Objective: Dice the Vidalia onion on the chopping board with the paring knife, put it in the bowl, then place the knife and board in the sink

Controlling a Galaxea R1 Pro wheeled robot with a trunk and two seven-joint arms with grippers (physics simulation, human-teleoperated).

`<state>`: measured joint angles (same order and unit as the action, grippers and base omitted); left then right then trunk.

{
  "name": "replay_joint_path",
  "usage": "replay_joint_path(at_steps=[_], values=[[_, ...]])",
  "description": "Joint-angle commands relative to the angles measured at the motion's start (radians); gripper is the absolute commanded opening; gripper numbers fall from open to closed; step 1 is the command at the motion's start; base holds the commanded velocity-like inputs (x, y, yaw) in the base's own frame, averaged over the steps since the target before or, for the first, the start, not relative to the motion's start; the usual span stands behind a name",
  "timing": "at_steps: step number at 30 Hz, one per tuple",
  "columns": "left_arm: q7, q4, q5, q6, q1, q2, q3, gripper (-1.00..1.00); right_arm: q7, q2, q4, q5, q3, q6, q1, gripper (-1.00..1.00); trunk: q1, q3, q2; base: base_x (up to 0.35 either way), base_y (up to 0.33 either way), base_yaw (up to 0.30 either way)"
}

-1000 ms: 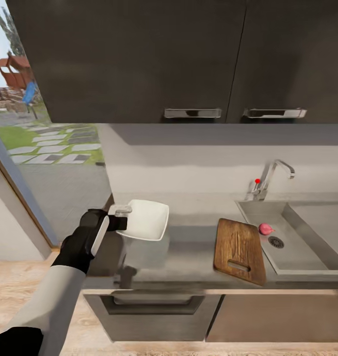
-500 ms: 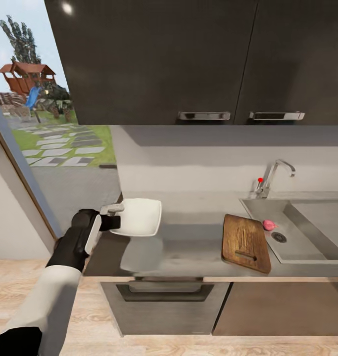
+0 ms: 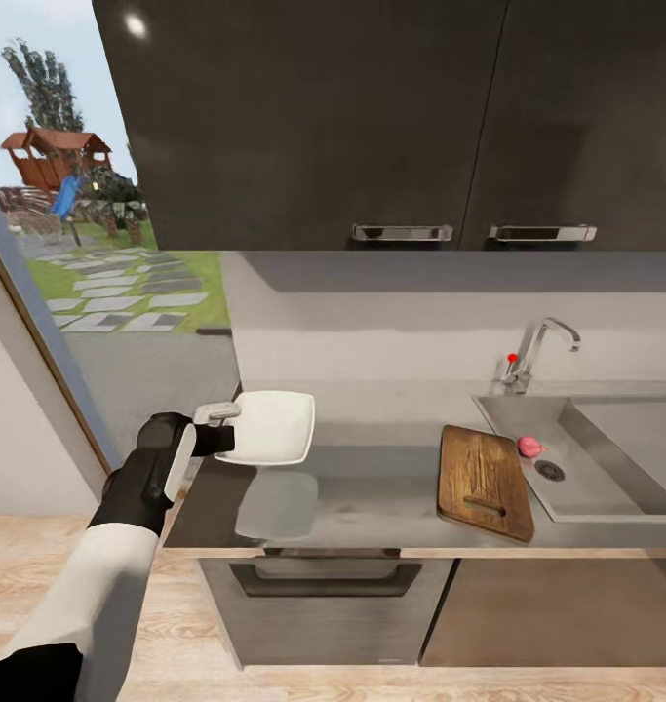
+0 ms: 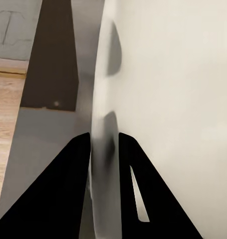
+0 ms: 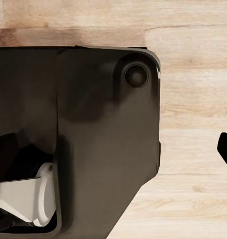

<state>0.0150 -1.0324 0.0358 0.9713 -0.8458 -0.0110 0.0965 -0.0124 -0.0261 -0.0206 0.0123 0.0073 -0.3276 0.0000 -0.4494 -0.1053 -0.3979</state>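
The table (image 3: 372, 497), a long grey counter over dark cabinets, carries every task item but the bowl. The sink (image 3: 606, 487) is set into its right end, with the tap (image 3: 537, 356) behind the basin. The chopping board (image 3: 484, 480) lies just beside the sink's left rim, long axis running front to back, slot handle toward the robot. The bowl (image 3: 269, 427) is raised above the table's left end, well apart from the board, its reflection visible on the surface below. The left gripper (image 3: 215, 429) has its jaws clamped on the bowl's left rim; the left wrist view shows both fingers (image 4: 76, 184) straddling that rim. The onion (image 3: 529, 447) rests in the basin beside the drain, far right of the left gripper, so the right arm is judged better placed. The right jaws' state cannot be told.
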Motion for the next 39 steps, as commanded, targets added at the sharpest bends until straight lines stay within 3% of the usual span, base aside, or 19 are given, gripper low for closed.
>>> replay_joint_path(at_steps=[1,15,18,28,39], values=[[0.000,0.000,0.005,0.005,-0.001,-0.001,0.003,-1.00,-0.001,0.000,-0.001,0.001,0.000,-0.002,0.000,1.00,-0.001,-0.002,-0.002,0.015,-0.005,0.000],[-0.005,0.013,0.002,0.003,-0.001,0.002,0.005,-1.00,0.000,0.000,-0.001,0.001,0.000,-0.002,0.000,1.00,-0.001,-0.002,-0.002,0.153,-0.138,0.000],[-0.006,0.014,0.001,0.004,-0.001,0.013,0.008,-1.00,-0.001,0.002,-0.002,0.001,0.000,-0.002,0.000,1.00,-0.001,-0.002,-0.002,0.035,-0.034,0.000],[-0.005,0.015,-0.001,0.003,-0.001,0.023,0.089,-1.00,0.002,0.002,-0.002,0.001,0.000,-0.002,0.000,1.00,-0.001,-0.002,-0.002,0.005,-0.005,0.000],[-0.004,0.028,-0.002,0.003,-0.001,0.023,0.100,-1.00,0.004,0.002,-0.002,0.001,-0.001,-0.002,0.000,1.00,-0.001,-0.002,-0.002,0.000,0.000,0.113]])
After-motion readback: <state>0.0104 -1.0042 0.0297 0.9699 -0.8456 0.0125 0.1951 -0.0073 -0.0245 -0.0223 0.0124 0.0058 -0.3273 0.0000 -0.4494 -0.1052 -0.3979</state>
